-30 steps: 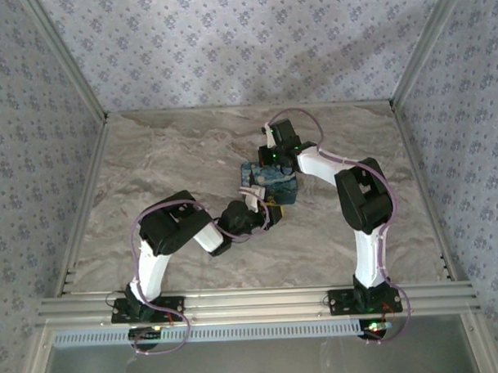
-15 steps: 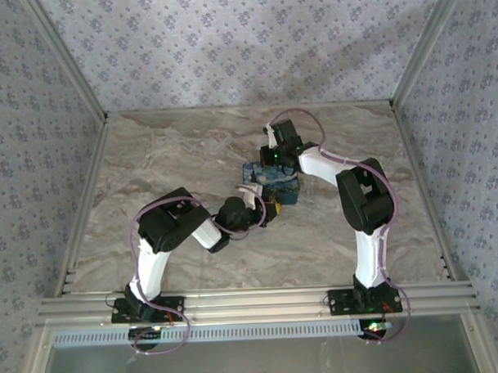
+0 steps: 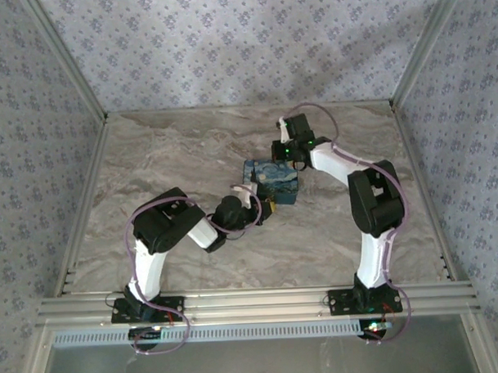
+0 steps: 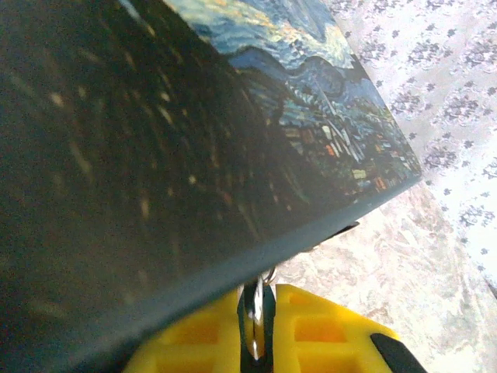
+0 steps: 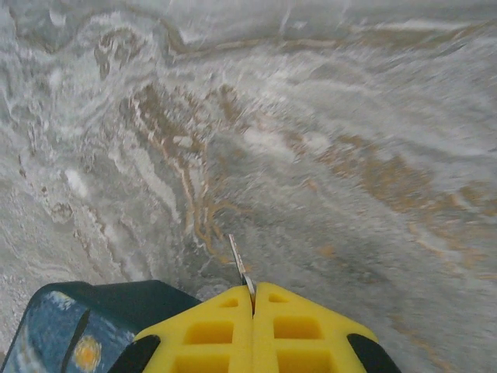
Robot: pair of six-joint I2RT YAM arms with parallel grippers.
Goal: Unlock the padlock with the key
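Top camera looks down; close wrist cameras share the box (image 5: 62,326).

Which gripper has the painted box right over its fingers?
The left gripper: the box overhangs its yellow fingers. The right gripper, pinching a thin metal blade, faces bare table.

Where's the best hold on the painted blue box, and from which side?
Probably the two upright side walls, from above: the box lies flat on the table with straight parallel sides and an unobstructed top. The left pincer crowds its near edge, so span the left and right sides.
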